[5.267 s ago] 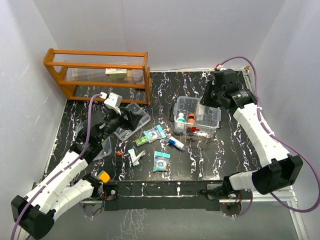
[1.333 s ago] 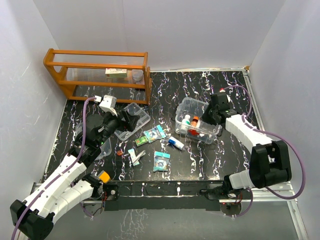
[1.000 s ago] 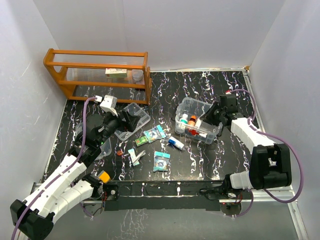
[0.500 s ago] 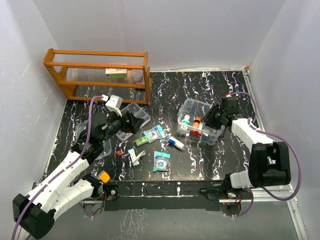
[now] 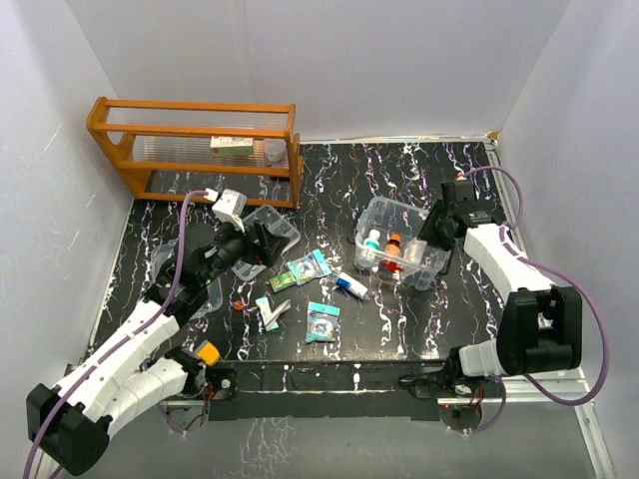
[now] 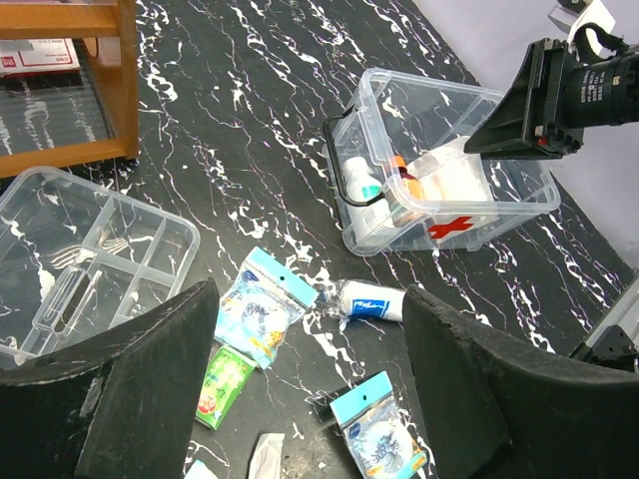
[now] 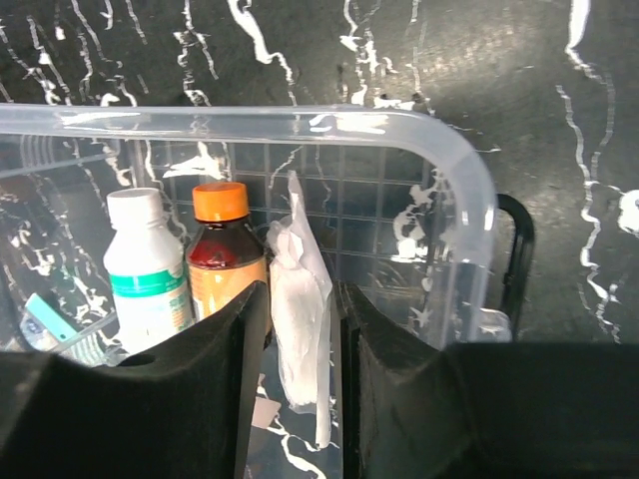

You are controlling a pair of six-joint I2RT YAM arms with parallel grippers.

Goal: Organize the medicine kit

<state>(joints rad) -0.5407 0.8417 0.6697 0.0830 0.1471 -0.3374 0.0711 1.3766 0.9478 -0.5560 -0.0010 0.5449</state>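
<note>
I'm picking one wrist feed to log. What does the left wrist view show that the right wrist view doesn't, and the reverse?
Only left wrist: the tray, rack, most loose packets, tube and red cross. Only right wrist: how the right tool closes on the pouch, and a grid pattern in the box. Both: the box, white bottle, orange-capped bottle and pouch.

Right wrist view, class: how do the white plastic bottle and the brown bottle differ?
The white plastic bottle has a white cap and teal band; the brown bottle has an orange cap. The brown bottle is next to the white pouch; the white bottle stands on its far side. Both stand inside the clear plastic box.
</note>
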